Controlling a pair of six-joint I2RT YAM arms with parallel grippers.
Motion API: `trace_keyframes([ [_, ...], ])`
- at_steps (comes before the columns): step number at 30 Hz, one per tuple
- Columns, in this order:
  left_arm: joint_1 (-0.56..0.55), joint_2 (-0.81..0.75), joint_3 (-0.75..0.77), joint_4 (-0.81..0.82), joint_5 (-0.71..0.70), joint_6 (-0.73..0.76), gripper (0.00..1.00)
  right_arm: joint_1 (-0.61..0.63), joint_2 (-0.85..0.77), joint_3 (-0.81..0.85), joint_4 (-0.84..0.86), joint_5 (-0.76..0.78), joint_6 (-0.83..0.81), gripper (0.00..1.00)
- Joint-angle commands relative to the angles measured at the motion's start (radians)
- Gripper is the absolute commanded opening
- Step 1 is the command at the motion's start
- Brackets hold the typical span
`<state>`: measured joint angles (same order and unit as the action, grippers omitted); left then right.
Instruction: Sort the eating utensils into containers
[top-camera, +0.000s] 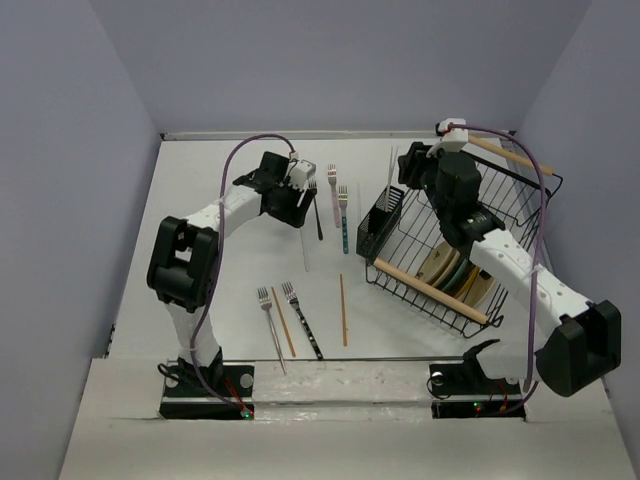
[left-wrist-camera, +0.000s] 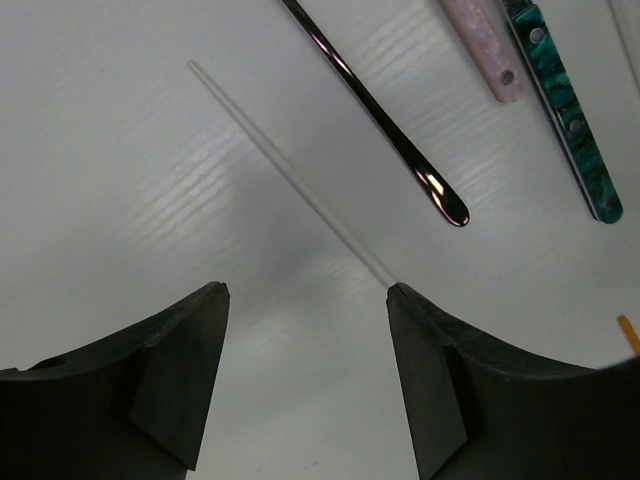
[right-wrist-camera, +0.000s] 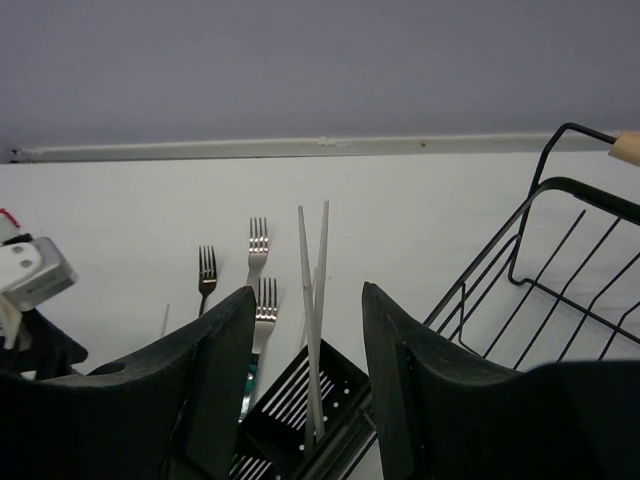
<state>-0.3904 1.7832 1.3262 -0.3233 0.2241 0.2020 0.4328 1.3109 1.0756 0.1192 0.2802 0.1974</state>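
My left gripper (top-camera: 302, 205) (left-wrist-camera: 305, 290) is open, low over the table, with a pale white chopstick (left-wrist-camera: 290, 175) lying by its right fingertip. A black fork (left-wrist-camera: 385, 120), a pink-handled fork (left-wrist-camera: 485, 50) and a teal-handled fork (left-wrist-camera: 565, 115) lie just beyond. My right gripper (top-camera: 407, 168) (right-wrist-camera: 308, 290) is open above the small black slotted holder (top-camera: 380, 225) (right-wrist-camera: 300, 405). Two white chopsticks (right-wrist-camera: 313, 320) stand in the holder, between the fingers without touching them. A silver fork (top-camera: 268, 320), a dark-handled fork (top-camera: 302, 320) and two brown chopsticks (top-camera: 343, 310) lie near the front.
The big black wire rack (top-camera: 520, 205) with wooden handles holds plates (top-camera: 455, 270) at the right, with the holder against its left side. Its wires (right-wrist-camera: 570, 250) show right of my right gripper. Grey walls enclose the table on three sides.
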Motion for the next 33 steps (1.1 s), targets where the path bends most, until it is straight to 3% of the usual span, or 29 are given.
trace_keyframes([
  [1, 0.002, 0.082, 0.082, 0.035, -0.023, -0.058, 0.76, -0.003, -0.078, -0.025, 0.019, -0.004, -0.035, 0.53],
  [12, -0.030, 0.222, 0.114, 0.061, -0.029, -0.090, 0.78, -0.003, -0.156, -0.085, 0.014, 0.000, -0.062, 0.53],
  [20, -0.030, 0.248, 0.117, 0.047, -0.005, -0.096, 0.52, -0.003, -0.165, -0.097, 0.011, 0.016, -0.078, 0.53],
  [24, -0.027, 0.272, 0.120, 0.017, 0.008, -0.082, 0.45, -0.003, -0.180, -0.106, 0.013, 0.027, -0.084, 0.53],
  [30, 0.040, 0.275, 0.136, 0.039, 0.014, -0.114, 0.42, -0.003, -0.214, -0.120, 0.011, 0.045, -0.092, 0.53],
  [33, 0.073, 0.288, 0.162, 0.041, 0.009, -0.127, 0.31, -0.003, -0.226, -0.128, 0.013, 0.047, -0.092, 0.53],
])
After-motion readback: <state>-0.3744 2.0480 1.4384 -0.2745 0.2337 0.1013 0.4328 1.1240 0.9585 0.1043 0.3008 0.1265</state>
